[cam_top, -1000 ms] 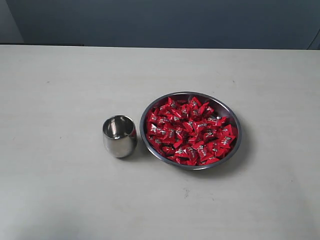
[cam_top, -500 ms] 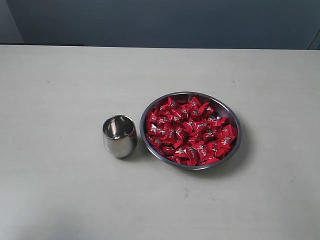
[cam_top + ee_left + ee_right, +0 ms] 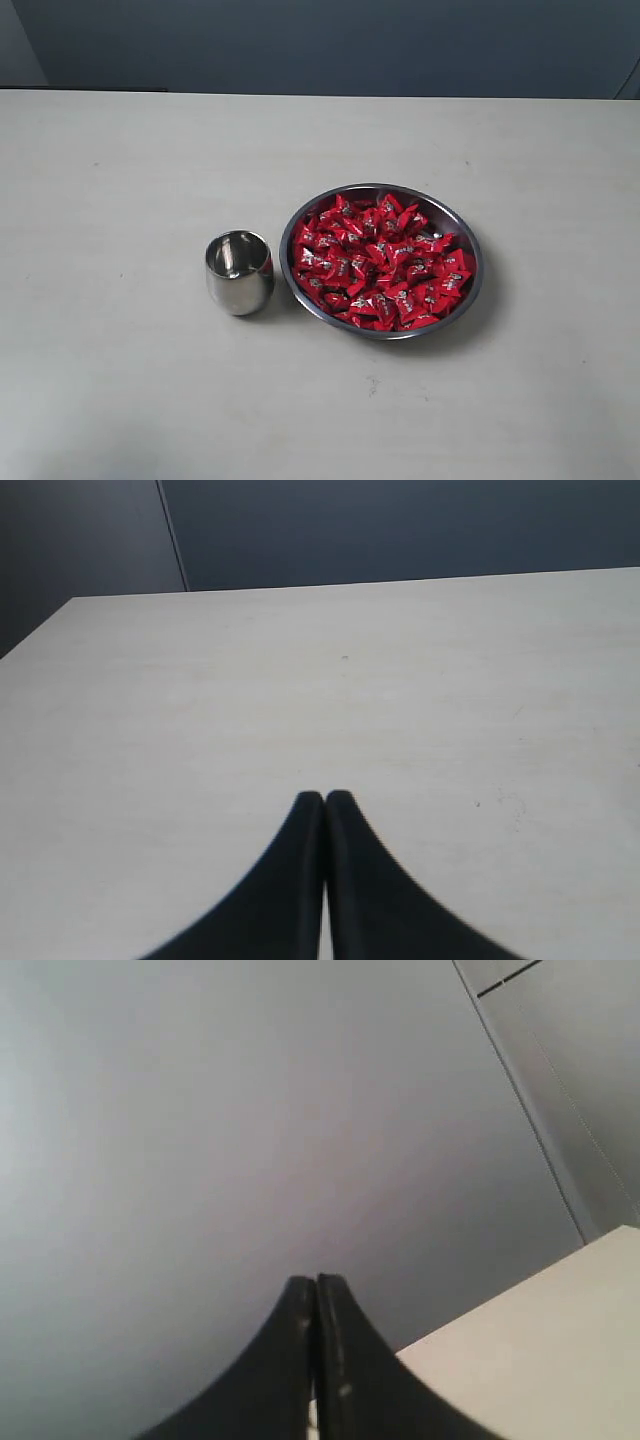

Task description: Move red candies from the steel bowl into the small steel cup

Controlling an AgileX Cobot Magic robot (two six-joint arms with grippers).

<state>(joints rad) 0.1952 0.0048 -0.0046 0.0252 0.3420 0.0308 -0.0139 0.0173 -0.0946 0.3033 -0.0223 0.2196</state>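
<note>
Two steel vessels stand near the middle of the pale table (image 3: 120, 380) in the exterior view, and neither arm shows there. On the left, the small steel cup (image 3: 239, 272) stands upright with its long axis vertical and its mouth facing up. Its inside shows only bare polished metal and reflections. Just beside it to the right, with a thin strip of shadowed table between them, the steel bowl (image 3: 478, 262) sits flat with its open side up. It holds the red candies (image 3: 380, 265), heaped across almost the whole floor of the bowl up to the inner wall. The pillow-shaped wrappers lie every which way, so they share no common direction. In the left wrist view, the left gripper (image 3: 323, 798) has its dark fingers pressed together with nothing between them, pointing out over bare table toward the dark wall. In the right wrist view, the right gripper (image 3: 316, 1282) is likewise closed tight and empty, aimed at a grey wall past a corner of the table.
</note>
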